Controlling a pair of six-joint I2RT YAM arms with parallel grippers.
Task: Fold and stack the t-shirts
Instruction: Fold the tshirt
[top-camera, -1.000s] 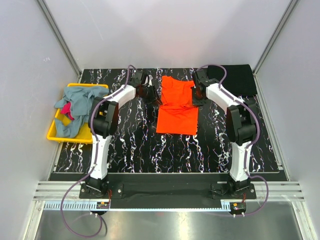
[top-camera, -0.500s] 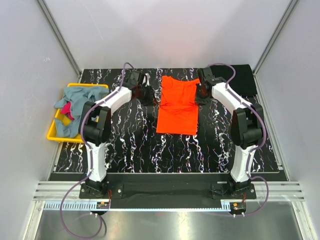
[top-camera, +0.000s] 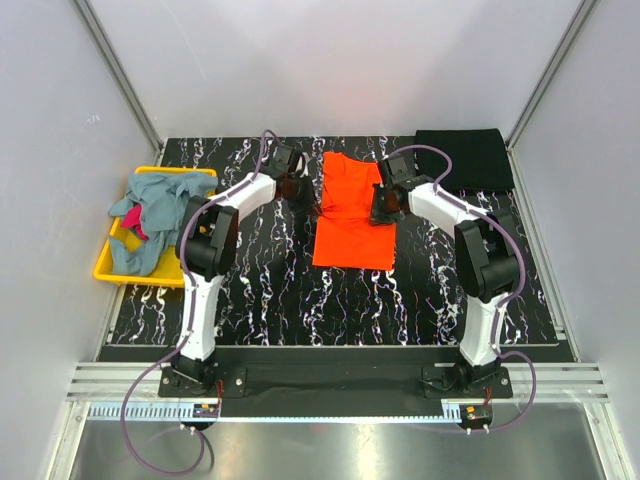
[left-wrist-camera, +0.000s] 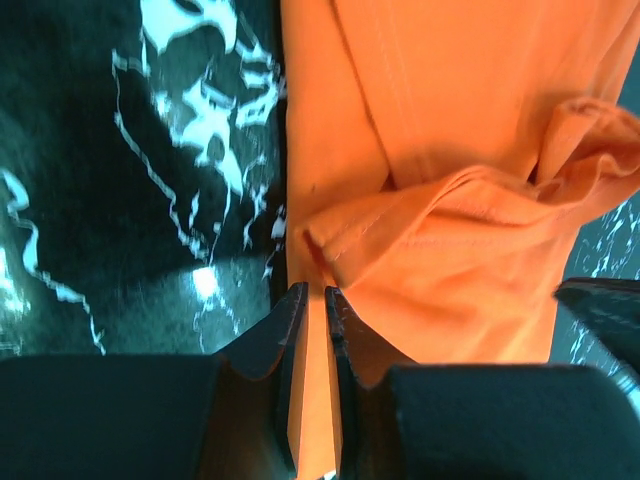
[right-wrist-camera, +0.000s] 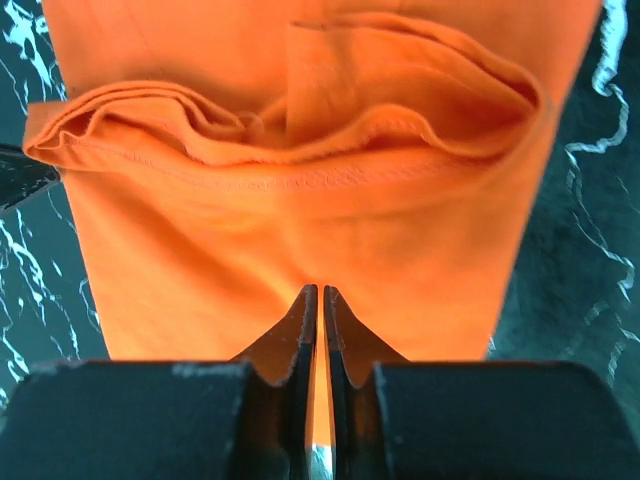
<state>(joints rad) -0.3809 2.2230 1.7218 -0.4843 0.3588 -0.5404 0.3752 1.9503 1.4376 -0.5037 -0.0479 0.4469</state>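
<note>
Bright, even light from above fills the top view, which is sharp throughout, with only faint shadows on the table (top-camera: 300, 290). The wrist views are dimmer. Their near fingers (left-wrist-camera: 270, 350) are blurred, white glare patches sit on the marble, and the orange shirt (right-wrist-camera: 300, 250) glows oversaturated.

We see a plain bright orange t-shirt (top-camera: 352, 215) between the black left gripper (left-wrist-camera: 309, 293) and the black right gripper (right-wrist-camera: 319, 291). Beyond the right gripper, on its outer side, lies a plain black t-shirt (top-camera: 465, 158). Well off the left gripper's outer side, a yellow bin (top-camera: 103, 264) shows grey-blue t-shirts (top-camera: 160, 205) and a magenta t-shirt (top-camera: 132, 222). Under both grippers, the table (top-camera: 270, 290) is black marble, white-veined.
</note>
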